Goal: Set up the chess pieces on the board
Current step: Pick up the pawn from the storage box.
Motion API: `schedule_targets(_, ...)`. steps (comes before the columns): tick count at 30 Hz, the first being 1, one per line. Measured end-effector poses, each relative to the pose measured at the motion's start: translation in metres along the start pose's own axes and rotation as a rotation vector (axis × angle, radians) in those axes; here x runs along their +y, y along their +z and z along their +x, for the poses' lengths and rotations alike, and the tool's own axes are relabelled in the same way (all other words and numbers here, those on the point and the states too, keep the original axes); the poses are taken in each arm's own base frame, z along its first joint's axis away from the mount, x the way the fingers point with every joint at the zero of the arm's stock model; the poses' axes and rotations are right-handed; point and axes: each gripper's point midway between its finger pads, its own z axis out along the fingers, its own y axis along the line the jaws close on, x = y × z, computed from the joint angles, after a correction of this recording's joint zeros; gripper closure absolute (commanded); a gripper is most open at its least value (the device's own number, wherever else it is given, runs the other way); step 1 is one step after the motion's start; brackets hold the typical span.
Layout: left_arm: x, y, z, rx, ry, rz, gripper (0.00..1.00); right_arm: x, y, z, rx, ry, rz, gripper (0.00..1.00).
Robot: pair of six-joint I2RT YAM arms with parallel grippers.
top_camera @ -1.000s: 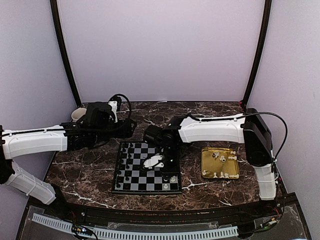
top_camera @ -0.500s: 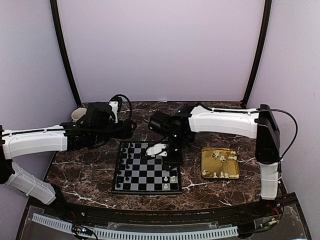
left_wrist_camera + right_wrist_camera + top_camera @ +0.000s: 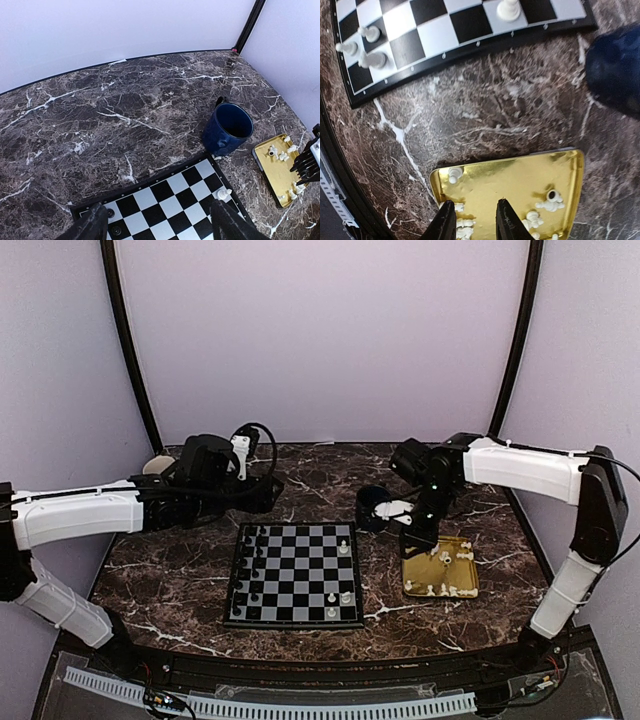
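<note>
A blue mug [image 3: 227,129] stands on the desk [image 3: 125,100] off the board [image 3: 300,570] corner, near the gold tray [image 3: 510,175] under the right gripper [image 3: 475,210], parted and empty; the left gripper [image 3: 159,215] gapes wide.

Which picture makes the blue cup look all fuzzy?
Right wrist view: the blue cup is a soft, blurry blob at the picture's edge, while the gold tray looks sharp and shiny. Left wrist view: that cup is crisp, with its rim clear.

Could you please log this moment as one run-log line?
right gripper open, empty, over shiny gold rectangular tray | left gripper open, near far edge of black-and-grey checkered chessboard | four cream-white plastic chess pieces standing on it
</note>
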Motion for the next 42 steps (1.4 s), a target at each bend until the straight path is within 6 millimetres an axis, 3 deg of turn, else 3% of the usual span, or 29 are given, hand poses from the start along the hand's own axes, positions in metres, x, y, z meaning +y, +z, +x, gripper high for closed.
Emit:
schedule_targets(5, -0.006, 0.008, 0.004, 0.026, 0.009, 0.020, 0.27, 0.014, 0.026, 0.029, 0.066, 0.020, -0.053, 0.70)
schedule_targets(15, -0.013, 0.012, 0.008, 0.047, 0.009, 0.057, 0.27, 0.016, 0.037, 0.025, 0.032, 0.018, -0.071, 0.70)
schedule_targets(28, -0.016, 0.017, 0.015, 0.071, 0.009, 0.071, 0.28, 0.021, 0.063, 0.040, 0.092, 0.031, -0.112, 0.71)
schedule_targets(34, -0.017, 0.019, 0.019, 0.083, 0.003, 0.077, 0.28, 0.026, 0.073, 0.052, 0.126, 0.038, -0.125, 0.75)
schedule_targets(42, -0.017, 0.019, 0.019, 0.085, -0.008, 0.079, 0.28, 0.023, 0.078, 0.055, 0.143, 0.043, -0.112, 0.88)
